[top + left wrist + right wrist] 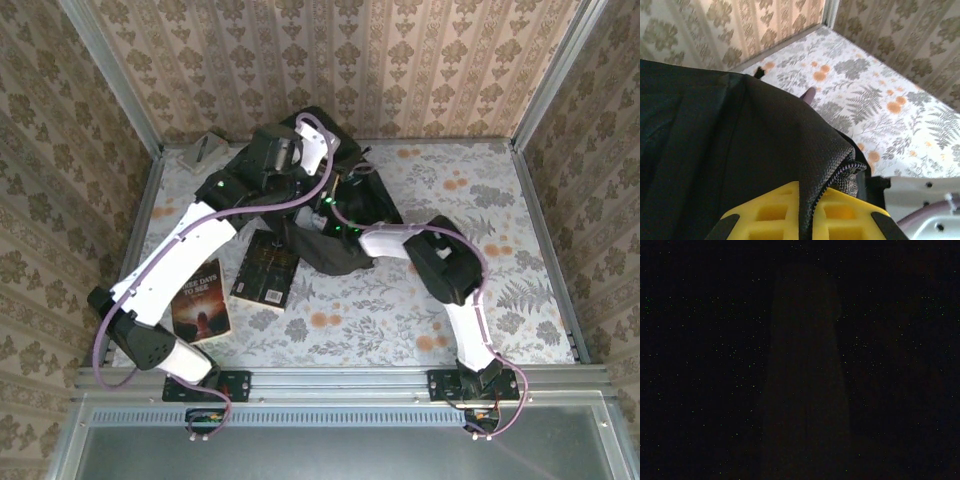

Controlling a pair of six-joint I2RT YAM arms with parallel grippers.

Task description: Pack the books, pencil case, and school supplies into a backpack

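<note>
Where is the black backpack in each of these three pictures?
Top external: backpack, far centre, under both arms.
Left wrist: backpack fills left and middle, clamped by the left tool.
Right wrist: too dark to tell.
Shared landmark: fern-patterned table cover, top and left wrist views.

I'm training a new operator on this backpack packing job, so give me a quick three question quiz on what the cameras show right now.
1. True or false: the left hand is pinching the fabric of the large soft black backpack.
2. In the top view, how many paperbacks lie visible on the floral-patterned table? A one, B two, C four.
3. Fill in: in the top view, the black paperback book lies to the ___ of the dark paperback with the orange glow and white title.
Key: 1 true; 2 B; 3 right.
</note>
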